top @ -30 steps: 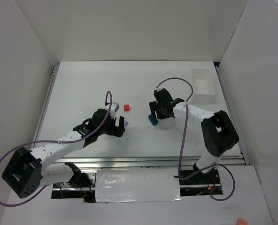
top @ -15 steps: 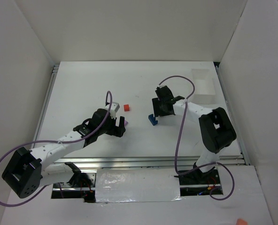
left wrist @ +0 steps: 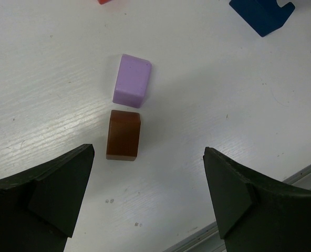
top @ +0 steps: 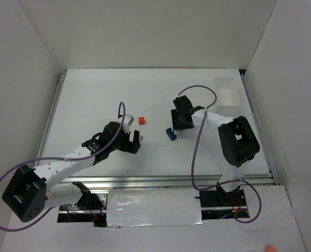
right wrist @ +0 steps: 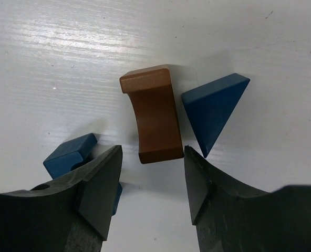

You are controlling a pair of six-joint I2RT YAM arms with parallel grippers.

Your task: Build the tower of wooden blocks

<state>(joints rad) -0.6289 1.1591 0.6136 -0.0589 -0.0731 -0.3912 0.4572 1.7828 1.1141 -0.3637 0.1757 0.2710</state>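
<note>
In the left wrist view a pale purple block (left wrist: 132,80) and a brown-orange block (left wrist: 123,134) lie end to end on the table. My left gripper (left wrist: 147,153) is open and empty above the brown-orange block. In the right wrist view a curved brown block (right wrist: 153,115) lies beside a blue triangle (right wrist: 212,110), with a notched blue block (right wrist: 71,155) to the left. My right gripper (right wrist: 152,157) is open, its jaws either side of the curved block's near end, apart from it. In the top view a red block (top: 141,120) sits between my left gripper (top: 132,140) and right gripper (top: 179,125).
A clear plastic tray (top: 228,96) stands at the back right of the table. The notched blue block (top: 169,134) lies just left of the right gripper. White walls close in the table on three sides. A metal rail runs along the near edge (top: 166,181).
My right gripper has shifted a little toward the back of the table and its elbow has swung inward. The blue block stays on the table. The left arm has not moved.
</note>
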